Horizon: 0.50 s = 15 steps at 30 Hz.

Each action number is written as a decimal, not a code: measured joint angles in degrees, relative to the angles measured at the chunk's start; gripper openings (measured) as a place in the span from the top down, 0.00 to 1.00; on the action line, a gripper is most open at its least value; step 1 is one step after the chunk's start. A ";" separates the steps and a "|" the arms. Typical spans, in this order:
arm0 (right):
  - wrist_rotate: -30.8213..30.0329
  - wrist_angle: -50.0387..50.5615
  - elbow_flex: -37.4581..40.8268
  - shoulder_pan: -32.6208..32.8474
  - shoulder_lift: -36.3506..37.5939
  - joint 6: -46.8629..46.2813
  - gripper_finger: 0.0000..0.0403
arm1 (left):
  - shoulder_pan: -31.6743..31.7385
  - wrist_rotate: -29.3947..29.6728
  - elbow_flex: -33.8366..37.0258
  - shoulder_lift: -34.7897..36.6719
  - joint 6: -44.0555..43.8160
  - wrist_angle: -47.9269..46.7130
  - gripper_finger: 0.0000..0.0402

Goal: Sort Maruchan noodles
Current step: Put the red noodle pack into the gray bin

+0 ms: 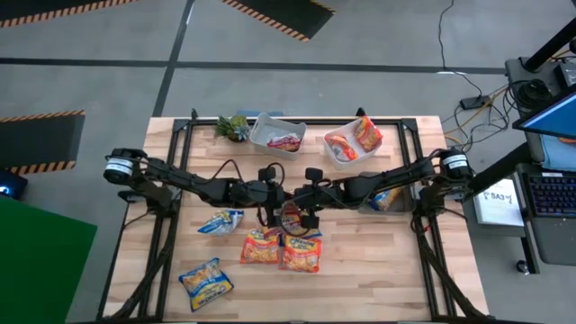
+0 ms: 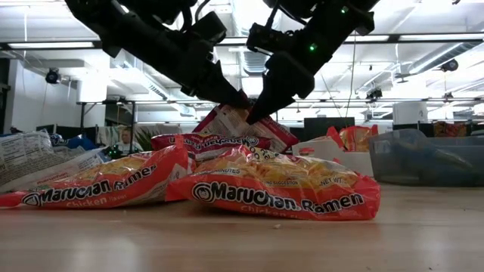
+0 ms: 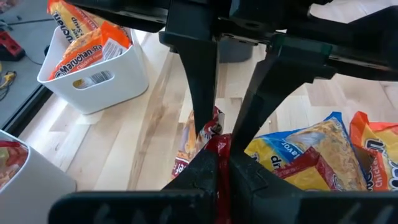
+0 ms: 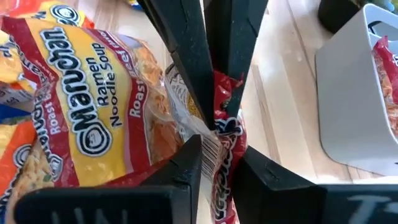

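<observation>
We see the wooden surface (image 1: 360,270) carrying everything, with both arms reaching in to meet at its centre. At twelve o'clock stand two white tubs: the left tub (image 1: 274,131) holds a pink-red packet (image 1: 284,142), the right tub (image 1: 346,142) holds orange-red packets (image 1: 358,137). Just below centre, at about six o'clock, two orange-red Maruchan packets (image 1: 281,249) lie side by side. A blue-yellow packet (image 1: 220,221) sits toward eight o'clock, another (image 1: 206,281) farther out at seven. At centre, the left gripper (image 1: 281,209) and right gripper (image 1: 304,214) both have their jaws pinching one dark-red packet (image 2: 240,125), tilted up off the pile. A small green plant (image 1: 232,126) sits at eleven o'clock.
</observation>
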<state>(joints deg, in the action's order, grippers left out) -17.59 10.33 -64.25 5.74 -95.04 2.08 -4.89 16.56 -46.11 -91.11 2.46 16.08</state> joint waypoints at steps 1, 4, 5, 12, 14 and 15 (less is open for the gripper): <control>0.00 0.00 0.00 0.00 0.00 -0.33 0.84 | 0.00 0.00 0.00 0.00 0.02 0.00 1.00; 0.02 -0.02 -0.01 0.00 0.00 -0.71 0.80 | 0.02 0.00 0.00 0.02 0.02 0.02 1.00; 0.02 -0.05 0.00 0.00 0.00 -1.03 0.77 | 0.02 0.00 0.00 0.02 0.02 0.02 1.00; -0.37 0.25 -0.27 0.00 0.50 -1.60 0.56 | 0.02 0.00 0.02 0.05 0.45 0.29 1.00; -0.42 1.40 -0.72 0.00 1.50 -1.63 0.50 | 0.02 0.02 0.04 0.34 0.44 0.39 1.00; -0.41 2.46 -1.07 0.00 2.22 -1.64 0.48 | 0.02 0.03 0.05 0.60 0.41 0.45 1.00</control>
<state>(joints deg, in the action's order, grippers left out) -18.00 12.79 -65.32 5.74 -92.83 0.43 -4.86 16.59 -46.06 -90.52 2.87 16.53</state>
